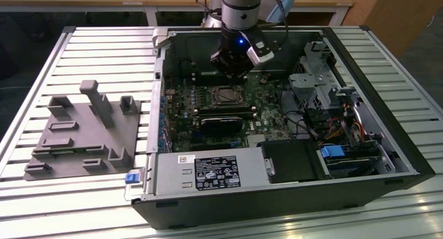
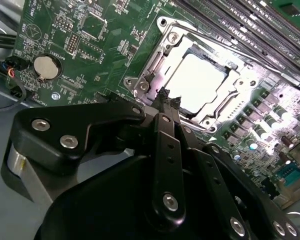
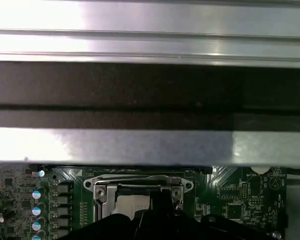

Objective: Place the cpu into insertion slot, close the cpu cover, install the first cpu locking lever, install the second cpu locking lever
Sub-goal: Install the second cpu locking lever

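one tool (image 2: 166, 98) low over the cpu cover (image 2: 155, 65), fingertips pinched together beside its edge; cpu (image 2: 197, 82) seated in socket, cover down around it.

- A grey fixture block (image 1: 83, 132) with upright posts lies on the slatted counter (image 1: 41, 68), well apart from the claw.
- A silver power supply (image 1: 207, 174) sits in the open computer case (image 1: 387, 145).
- A round coin battery (image 2: 45, 66) lies near the claw.
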Robot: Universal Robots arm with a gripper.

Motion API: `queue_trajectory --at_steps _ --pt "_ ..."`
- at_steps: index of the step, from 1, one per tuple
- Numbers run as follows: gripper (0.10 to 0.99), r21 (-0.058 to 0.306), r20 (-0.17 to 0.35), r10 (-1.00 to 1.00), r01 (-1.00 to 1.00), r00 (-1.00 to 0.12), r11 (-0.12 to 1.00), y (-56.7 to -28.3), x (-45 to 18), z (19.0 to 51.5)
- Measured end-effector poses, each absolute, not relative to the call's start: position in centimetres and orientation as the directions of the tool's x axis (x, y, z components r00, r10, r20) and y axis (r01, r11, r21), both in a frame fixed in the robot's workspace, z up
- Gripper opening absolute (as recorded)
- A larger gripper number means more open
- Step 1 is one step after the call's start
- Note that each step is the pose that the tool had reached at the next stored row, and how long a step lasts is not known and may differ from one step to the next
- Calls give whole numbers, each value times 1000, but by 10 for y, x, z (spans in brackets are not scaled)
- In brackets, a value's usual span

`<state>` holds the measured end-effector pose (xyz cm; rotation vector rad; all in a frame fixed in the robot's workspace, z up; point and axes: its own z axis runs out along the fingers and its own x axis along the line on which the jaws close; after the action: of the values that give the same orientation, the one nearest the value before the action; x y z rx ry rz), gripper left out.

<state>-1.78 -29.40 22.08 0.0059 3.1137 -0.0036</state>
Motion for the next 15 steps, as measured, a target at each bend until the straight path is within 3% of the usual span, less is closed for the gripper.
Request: queue_trajectory --at_steps 15 --pt "106 -2 -28 4 4 -1000 1000 -303 -18 234"
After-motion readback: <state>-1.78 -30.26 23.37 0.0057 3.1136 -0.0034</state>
